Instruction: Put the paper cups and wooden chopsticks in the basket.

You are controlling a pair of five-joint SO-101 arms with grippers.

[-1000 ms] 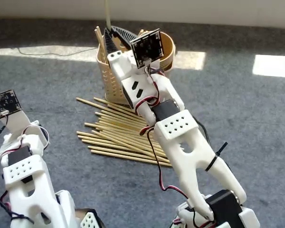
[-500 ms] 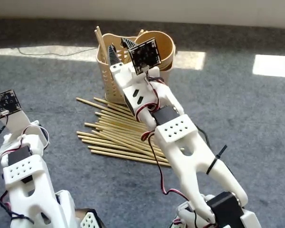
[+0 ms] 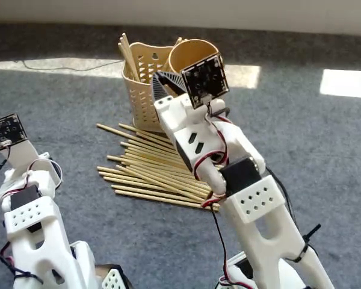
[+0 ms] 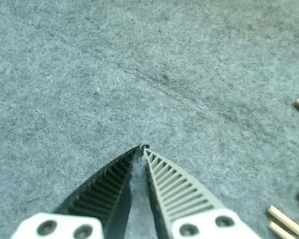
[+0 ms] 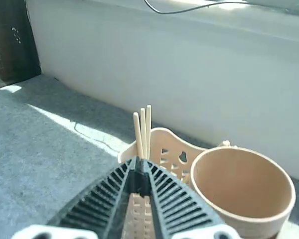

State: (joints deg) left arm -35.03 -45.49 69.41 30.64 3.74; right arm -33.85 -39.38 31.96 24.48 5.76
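Note:
A cream basket (image 3: 141, 90) stands at the far side of the carpet, with a tan paper cup (image 3: 195, 55) in its right part and a few wooden chopsticks (image 3: 127, 51) upright at its left corner. Several more chopsticks (image 3: 150, 171) lie in a loose pile on the carpet in front of it. My right gripper (image 3: 158, 78) hangs just in front of the basket's rim, shut and holding nothing. Its wrist view looks past the closed gripper (image 5: 139, 162) at the basket (image 5: 169, 149), cup (image 5: 241, 184) and upright chopsticks (image 5: 142, 129). My left gripper (image 4: 142, 148) is shut over bare carpet, left of the pile.
Grey carpet covers the floor. A pale wall (image 5: 189, 59) runs behind the basket, with a thin cable (image 3: 54, 65) along its foot. Ends of chopsticks (image 4: 284, 221) lie off to one side of my left gripper. Open carpet stretches to the right of the basket.
The chopstick held upright over the basket dropped into it. My right gripper then drew back from the basket toward the pile and shut. The left arm kept still.

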